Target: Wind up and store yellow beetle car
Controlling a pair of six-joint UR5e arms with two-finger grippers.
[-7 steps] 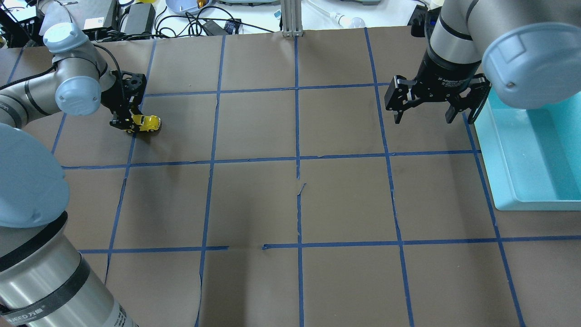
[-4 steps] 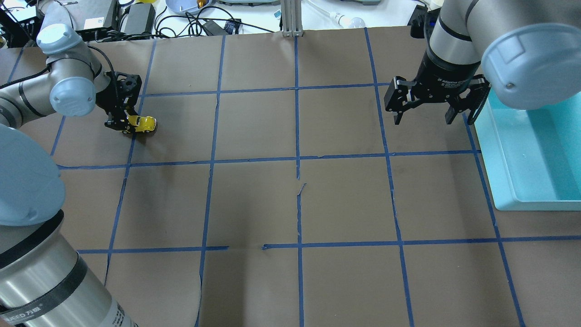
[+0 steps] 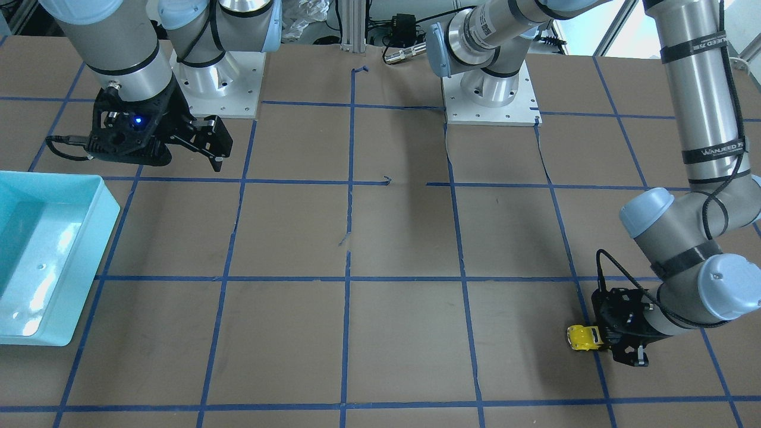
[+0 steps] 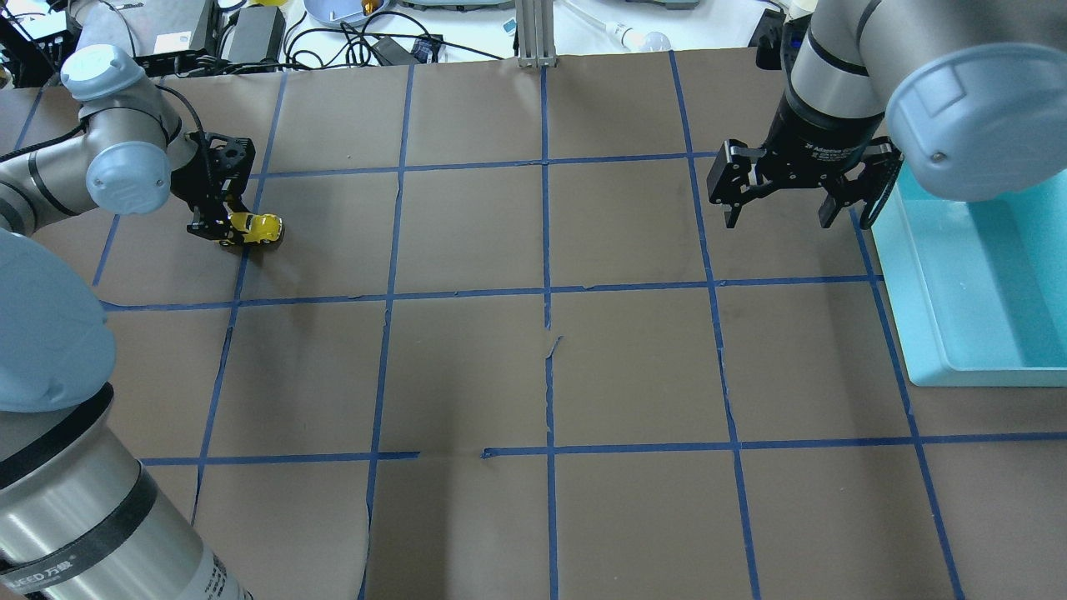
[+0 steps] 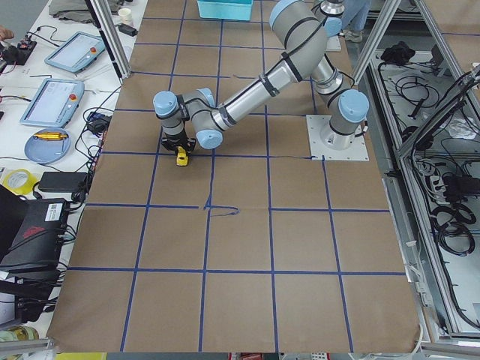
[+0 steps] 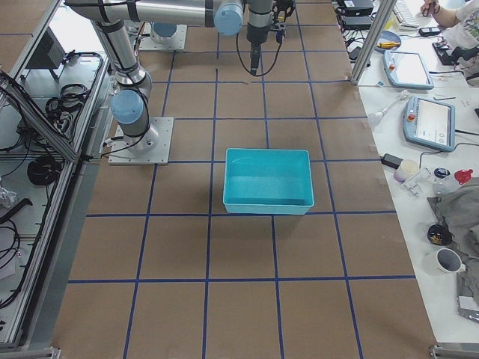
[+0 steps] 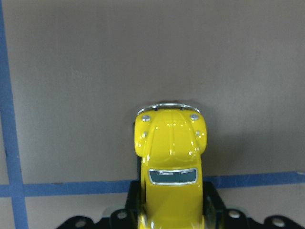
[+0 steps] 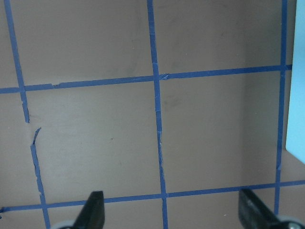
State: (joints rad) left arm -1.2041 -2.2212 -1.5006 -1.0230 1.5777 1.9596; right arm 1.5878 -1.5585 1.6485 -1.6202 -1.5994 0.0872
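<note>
The yellow beetle car (image 4: 257, 227) sits on the brown paper at the far left of the overhead view, its nose pointing right. My left gripper (image 4: 229, 229) is shut on its rear end, low at the table. The car also shows in the front-facing view (image 3: 584, 338), in the exterior left view (image 5: 181, 157) and fills the left wrist view (image 7: 170, 162), its rear between the jaws. My right gripper (image 4: 777, 218) is open and empty, hovering above the table beside the light-blue bin (image 4: 950, 275); its fingertips (image 8: 94, 212) show in the right wrist view.
Blue tape lines divide the brown paper into squares. The bin also shows at the left of the front-facing view (image 3: 89, 249) and in the exterior right view (image 6: 267, 209). Cables, tablets and clutter lie beyond the table's far edge (image 4: 333, 33).
My left gripper has dragged the car a short way to the left in the overhead view. My right arm has not moved.
</note>
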